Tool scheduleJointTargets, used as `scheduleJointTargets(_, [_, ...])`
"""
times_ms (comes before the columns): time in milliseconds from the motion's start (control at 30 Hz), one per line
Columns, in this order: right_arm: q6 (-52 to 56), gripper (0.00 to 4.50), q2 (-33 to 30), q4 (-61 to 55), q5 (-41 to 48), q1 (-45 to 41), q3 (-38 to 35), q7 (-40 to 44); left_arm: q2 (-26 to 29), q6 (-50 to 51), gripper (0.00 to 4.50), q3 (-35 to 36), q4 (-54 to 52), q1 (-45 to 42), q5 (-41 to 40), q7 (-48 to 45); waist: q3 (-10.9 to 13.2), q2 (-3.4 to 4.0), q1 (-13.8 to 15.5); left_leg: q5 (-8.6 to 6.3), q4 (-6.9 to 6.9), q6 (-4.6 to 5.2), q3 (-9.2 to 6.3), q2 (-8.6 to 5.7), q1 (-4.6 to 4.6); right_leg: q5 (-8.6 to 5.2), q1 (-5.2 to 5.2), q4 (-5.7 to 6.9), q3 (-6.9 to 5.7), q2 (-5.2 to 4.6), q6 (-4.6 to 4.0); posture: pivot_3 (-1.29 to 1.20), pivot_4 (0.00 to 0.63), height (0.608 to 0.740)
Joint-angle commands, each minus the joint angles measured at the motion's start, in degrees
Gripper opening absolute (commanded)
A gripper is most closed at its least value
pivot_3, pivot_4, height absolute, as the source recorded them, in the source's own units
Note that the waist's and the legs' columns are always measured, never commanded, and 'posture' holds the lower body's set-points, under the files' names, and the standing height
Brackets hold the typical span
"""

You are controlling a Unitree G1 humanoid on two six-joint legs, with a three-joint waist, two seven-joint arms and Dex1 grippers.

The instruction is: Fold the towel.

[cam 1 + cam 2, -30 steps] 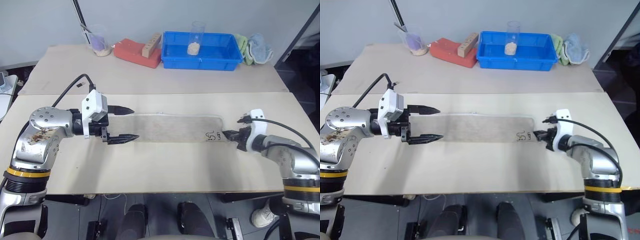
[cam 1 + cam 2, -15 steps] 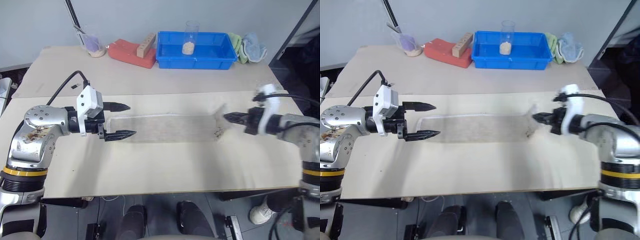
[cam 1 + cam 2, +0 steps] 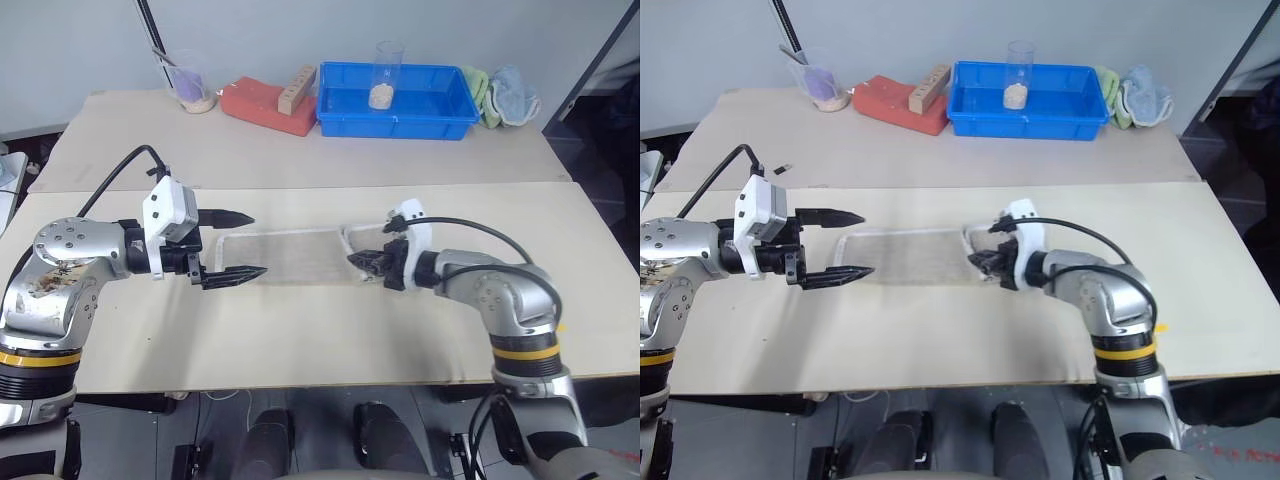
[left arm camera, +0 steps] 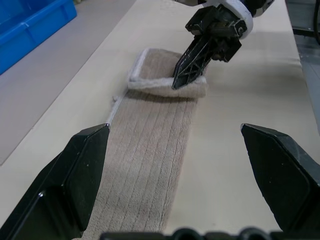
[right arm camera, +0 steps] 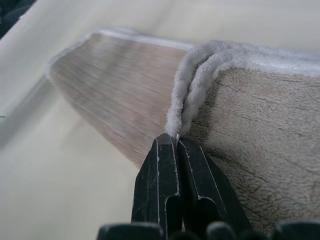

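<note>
A: So, the left gripper point(image 3: 244, 245)?
B: Spread wide, empty, at the towel's point(image 3: 290, 254) left end.
A: And the towel?
B: Mid-table point(image 3: 300, 330), nearer the front edge; its right end folded over, pinched in the closed right gripper point(image 3: 356, 261).

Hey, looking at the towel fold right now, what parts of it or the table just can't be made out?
- Head views: the towel's dark printed mark, inside the folded-over end under the right gripper.
- Head views: the part of the table under the blue bin.
- Left wrist view: the towel's near end, cut off between the left gripper's open fingers.
</note>
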Motion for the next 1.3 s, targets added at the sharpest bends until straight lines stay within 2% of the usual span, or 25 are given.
scheduleJointTargets(33, [-3.6,0.05,1.7,0.6,-1.5,-2.2,0.8,-1.3,0.5,-0.8,4.50,1.5,-2.0,0.4,-0.3,0.9,0.0,0.00,0.0,0.00,0.00,0.00,0.00,0.00,0.00,0.00,0.00,0.00,0.00,0.00,0.00,0.00,0.150,0.740])
scheduleJointTargets(100, [-4.5,0.05,2.7,1.4,-1.9,-2.3,1.3,-1.5,0.3,-1.0,4.50,1.5,-1.9,0.8,-0.1,1.2,0.0,0.00,0.0,0.00,0.00,0.00,-0.01,0.00,0.01,0.00,0.00,0.00,-0.01,0.00,0.00,0.00,0.150,0.740])
scheduleJointTargets(400, [-4.8,2.99,5.6,0.3,-2.3,-3.1,0.9,-3.2,-1.8,-1.7,4.50,2.3,-3.8,5.5,0.1,5.3,0.0,0.01,-0.3,0.00,-0.04,0.00,-0.03,0.00,0.03,0.00,-0.03,0.14,-0.01,0.00,0.00,0.00,0.150,0.740])
scheduleJointTargets(467, [-4.5,3.71,3.7,-2.1,-0.4,-4.1,1.1,0.1,-4.7,-2.3,4.50,3.9,-5.0,7.8,0.7,10.4,0.0,0.01,-0.2,0.00,-0.05,0.00,-0.05,0.00,0.03,0.00,-0.03,0.17,0.00,-0.01,0.00,0.00,0.150,0.740])
scheduleJointTargets(667, [-12.5,3.71,-9.4,-7.2,-4.1,-4.6,8.8,12.4,-19.0,0.2,4.50,10.8,-11.0,14.6,1.1,32.7,0.0,-0.01,0.1,0.00,-0.01,0.00,-0.07,-0.09,0.04,0.00,0.02,-0.02,-0.09,-0.28,0.01,0.00,0.150,0.740])
scheduleJointTargets(700, [-14.0,3.71,-11.0,-7.1,-4.6,-4.7,9.4,13.9,-22.9,1.0,4.50,12.0,-12.7,16.3,1.5,38.3,0.0,-0.04,0.1,-0.01,-0.02,-0.01,-0.07,-0.10,0.04,0.01,0.06,-0.08,-0.08,-0.31,0.01,0.00,0.150,0.740])
scheduleJointTargets(800, [-16.7,3.71,-13.2,-6.0,-5.2,-5.3,9.8,16.8,-31.8,4.4,4.50,14.3,-16.8,20.5,1.3,51.1,-0.1,-0.08,0.1,-0.01,-0.02,-0.01,-0.06,-0.11,0.04,0.01,0.05,-0.08,-0.07,-0.38,0.03,0.00,0.150,0.740])
scheduleJointTargets(867, [-18.2,3.71,-14.0,-4.9,-5.7,-5.8,10.0,18.3,-36.0,7.0,4.50,14.7,-18.8,23.0,0.7,56.3,-0.1,-0.09,0.1,-0.01,-0.03,-0.01,-0.07,-0.11,0.07,0.01,0.06,-0.06,-0.05,-0.38,0.02,0.00,0.150,0.740])
scheduleJointTargets(1000, [-22.9,3.71,-17.2,-3.6,-5.6,-8.2,11.4,27.5,-44.9,16.1,4.50,15.7,-22.3,25.2,-5.4,67.1,-0.1,-0.10,0.8,-0.01,-0.01,-0.02,-0.05,-0.15,0.06,0.02,0.07,-0.07,-0.05,-0.42,0.03,0.00,0.150,0.740])
scheduleJointTargets(1233, [-25.8,3.71,-18.5,-1.2,-5.1,-10.4,10.6,34.3,-47.8,23.5,4.50,16.2,-23.4,23.2,-10.2,74.8,-0.1,-0.18,1.5,-0.01,0.05,-0.02,-0.06,-0.21,0.09,0.03,0.18,-0.13,-0.11,-0.41,0.05,0.00,0.150,0.740])
scheduleJointTargets(1300, [-26.1,3.71,-18.7,-0.7,-4.8,-11.0,10.1,35.3,-49.0,26.3,4.50,16.0,-21.8,20.1,-12.4,77.3,-0.1,-0.18,1.6,0.00,0.05,-0.03,-0.06,-0.24,0.08,0.03,0.17,-0.12,-0.11,-0.43,0.06,0.00,0.150,0.740])
